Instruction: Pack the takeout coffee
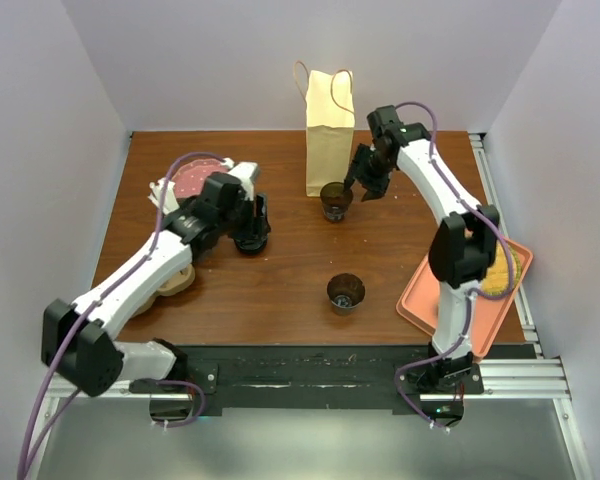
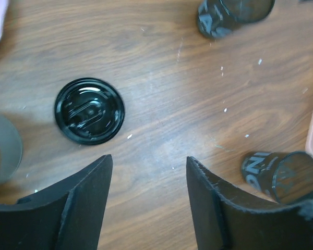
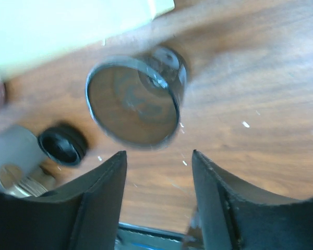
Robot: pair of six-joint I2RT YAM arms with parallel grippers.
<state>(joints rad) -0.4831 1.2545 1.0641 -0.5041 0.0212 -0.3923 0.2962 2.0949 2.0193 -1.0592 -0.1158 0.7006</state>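
The takeout coffee, a small short dark brown-black plastic cup, stands upright on the brown wooden table, just beside the foot of the tall pale paper bag with handles. The cup has no lid on it, and the right wrist view looks into its open mouth. The right gripper is at the right side of this cup. Its two black fingers are apart and the cup lies just in front of them, not between them, so they hold nothing. A second dark cup of the same kind, also without lid, stands well apart, nearer to the arm bases. The left gripper hangs over the left half of the table, also with its fingers spread and nothing between them. A loose flat round black plastic lid lies on the wood just ahead of its left finger. An orange-pink tray rests at the right edge of the table.
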